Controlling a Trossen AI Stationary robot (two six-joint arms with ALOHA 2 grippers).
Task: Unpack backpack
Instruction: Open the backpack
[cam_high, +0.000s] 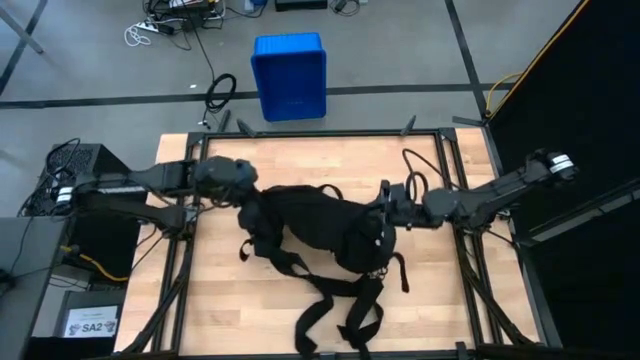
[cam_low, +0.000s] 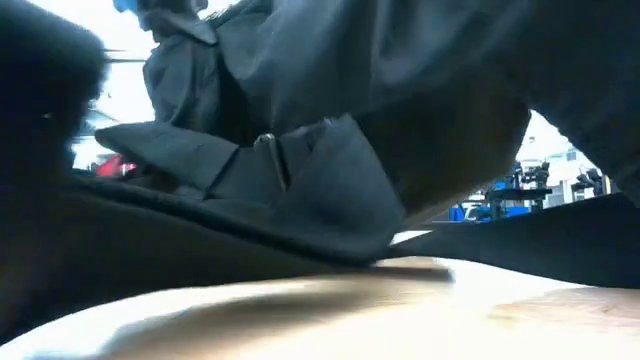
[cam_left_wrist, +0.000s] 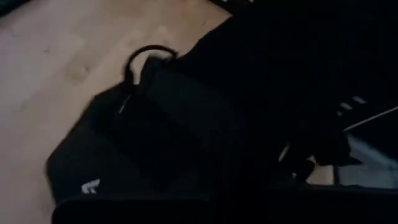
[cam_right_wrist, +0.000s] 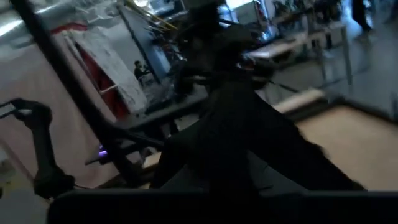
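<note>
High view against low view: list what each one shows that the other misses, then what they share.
Only the high view shows the blue crate on the floor beyond the table, the left gripper at one end of the backpack, the right gripper at the other end, and the loose straps trailing toward the table's near edge.

Only the low view shows the room behind, seen under the lifted black fabric, and a folded flap close up.

Both show the backpack and the wooden table.
</note>
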